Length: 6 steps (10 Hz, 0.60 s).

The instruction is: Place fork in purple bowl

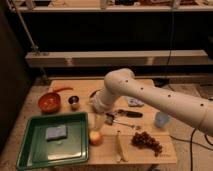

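The purple bowl (95,94) sits at the middle of the wooden table (150,152). Only a dark part of its rim shows behind my arm. My gripper (98,107) is at the end of the white arm, which reaches in from the right and bends down over the bowl. It hangs well above the table. A thin pale line (128,125) on the table, in front of the black-handled utensil (131,113), may be the fork. I cannot tell whether anything is in the gripper.
An orange-red bowl (49,103), a small metal cup (74,102) and an orange carrot-like piece (62,89) are at the left. A green tray (30,145) holds a blue sponge (56,132). An orange fruit (95,137), banana (119,147), grapes (146,141), blue cup (161,120) and a dark square-headed item (110,119) lie in front.
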{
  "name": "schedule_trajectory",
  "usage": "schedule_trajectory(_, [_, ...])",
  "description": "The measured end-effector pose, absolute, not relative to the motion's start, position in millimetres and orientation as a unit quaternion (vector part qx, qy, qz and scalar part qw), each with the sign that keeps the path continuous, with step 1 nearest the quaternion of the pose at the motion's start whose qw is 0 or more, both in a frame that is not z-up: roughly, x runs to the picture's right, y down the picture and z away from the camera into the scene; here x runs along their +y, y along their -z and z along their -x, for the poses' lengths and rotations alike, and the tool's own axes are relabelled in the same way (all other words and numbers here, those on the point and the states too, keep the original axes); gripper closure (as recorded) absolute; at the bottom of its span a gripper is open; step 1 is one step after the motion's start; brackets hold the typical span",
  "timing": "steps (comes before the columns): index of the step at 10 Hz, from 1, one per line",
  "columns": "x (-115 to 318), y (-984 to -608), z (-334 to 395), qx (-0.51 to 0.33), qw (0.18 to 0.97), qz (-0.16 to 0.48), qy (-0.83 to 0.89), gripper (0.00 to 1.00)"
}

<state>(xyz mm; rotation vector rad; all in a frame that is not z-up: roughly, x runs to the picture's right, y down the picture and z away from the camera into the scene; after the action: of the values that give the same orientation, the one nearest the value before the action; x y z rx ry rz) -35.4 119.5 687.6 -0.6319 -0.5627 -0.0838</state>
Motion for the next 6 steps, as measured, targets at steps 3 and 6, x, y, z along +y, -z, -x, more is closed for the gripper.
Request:
schedule_trajectory(3, [120,-687,0,-0.257,0.917,0.304,0.021,0.2])
schedule_trajectory(6, [120,-687,2,-0.257,0.917,0.304,0.023,0.2])
